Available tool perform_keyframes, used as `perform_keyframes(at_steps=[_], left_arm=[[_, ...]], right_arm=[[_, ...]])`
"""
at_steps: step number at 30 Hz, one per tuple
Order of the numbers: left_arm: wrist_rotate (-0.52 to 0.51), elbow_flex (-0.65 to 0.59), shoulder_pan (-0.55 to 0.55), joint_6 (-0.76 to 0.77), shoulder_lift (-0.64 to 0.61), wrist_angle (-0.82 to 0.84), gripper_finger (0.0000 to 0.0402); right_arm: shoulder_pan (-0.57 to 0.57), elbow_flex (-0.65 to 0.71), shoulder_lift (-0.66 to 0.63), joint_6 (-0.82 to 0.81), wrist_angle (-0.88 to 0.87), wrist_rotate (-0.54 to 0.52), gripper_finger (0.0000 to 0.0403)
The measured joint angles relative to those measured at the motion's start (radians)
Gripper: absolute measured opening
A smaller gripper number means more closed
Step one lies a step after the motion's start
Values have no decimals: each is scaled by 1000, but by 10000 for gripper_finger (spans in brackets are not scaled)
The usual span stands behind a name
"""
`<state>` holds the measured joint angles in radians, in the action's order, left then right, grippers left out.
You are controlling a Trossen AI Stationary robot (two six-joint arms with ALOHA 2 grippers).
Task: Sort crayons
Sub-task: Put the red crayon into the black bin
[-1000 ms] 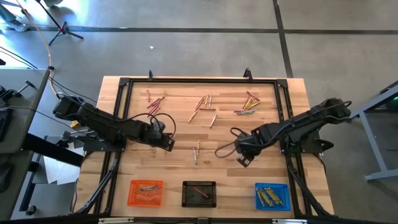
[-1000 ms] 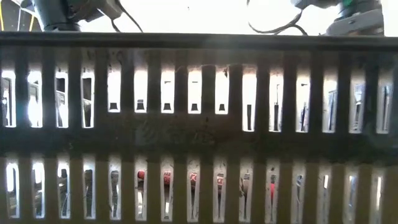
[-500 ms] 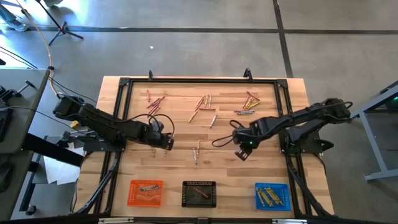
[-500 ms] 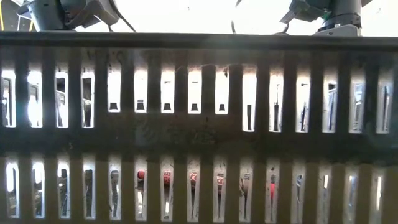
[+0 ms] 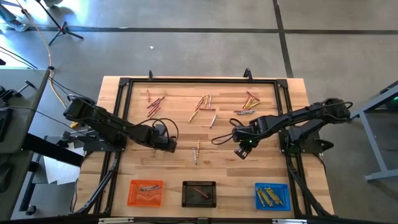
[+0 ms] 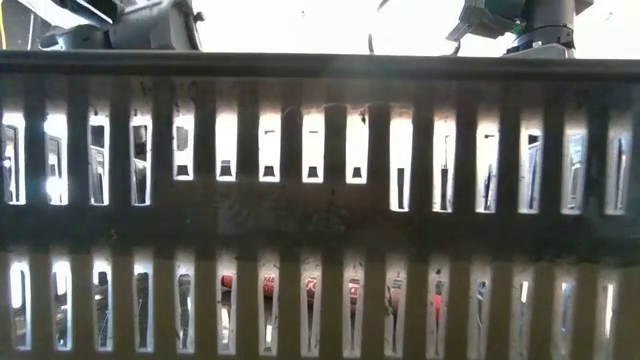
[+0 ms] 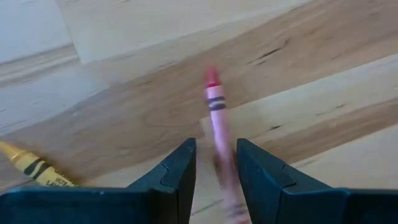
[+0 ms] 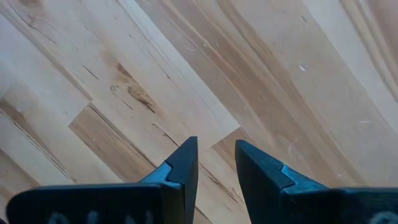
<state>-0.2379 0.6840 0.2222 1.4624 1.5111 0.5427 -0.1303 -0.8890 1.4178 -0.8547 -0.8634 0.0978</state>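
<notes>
Crayons lie on the wooden table [image 5: 186, 127] in three far clusters: pink [image 5: 154, 101], mixed [image 5: 204, 107], and yellow and red [image 5: 247, 102]. Two more crayons [image 5: 197, 151] lie mid-table. My left gripper [image 7: 216, 163] is open, pointing down, low over a pink crayon [image 7: 216, 106] that lies flat between its fingers. I cannot see either finger touching it. A yellow crayon [image 7: 34, 167] lies beside it. My right gripper [image 8: 216, 158] is open above bare wood, right of centre [image 5: 242, 151], with nothing between its fingers.
Along the near edge stand an orange tray [image 5: 145, 192], a black tray [image 5: 199, 193] and a blue tray [image 5: 272, 196], each holding crayons. A black frame [image 5: 199, 80] borders the table. The black tray's slotted wall [image 6: 320, 210] fills the low view.
My left gripper has gone down toward the table over the pink crayon, its gap unchanged. My right gripper has swung a little toward the far edge at the same height.
</notes>
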Motion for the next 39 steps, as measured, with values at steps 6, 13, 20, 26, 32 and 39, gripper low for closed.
perform_keyframes(at_steps=[6,13,20,26,32,39], left_arm=[[1,6,0,0,51,5,103],[27,4,-1,-27,45,40,28],[59,8,-17,-80,-5,30,7],[91,79,-24,-366,-107,-47,3],[196,128,34,-721,-133,-291,1],[204,129,60,-881,-89,-384,1]], right_arm=[[0,0,0,0,0,7,91],[0,0,0,3,7,7,91],[0,0,0,1,8,8,91],[-1,0,0,-1,14,16,91],[-1,0,0,-2,40,16,91],[-1,0,0,-1,176,17,91]])
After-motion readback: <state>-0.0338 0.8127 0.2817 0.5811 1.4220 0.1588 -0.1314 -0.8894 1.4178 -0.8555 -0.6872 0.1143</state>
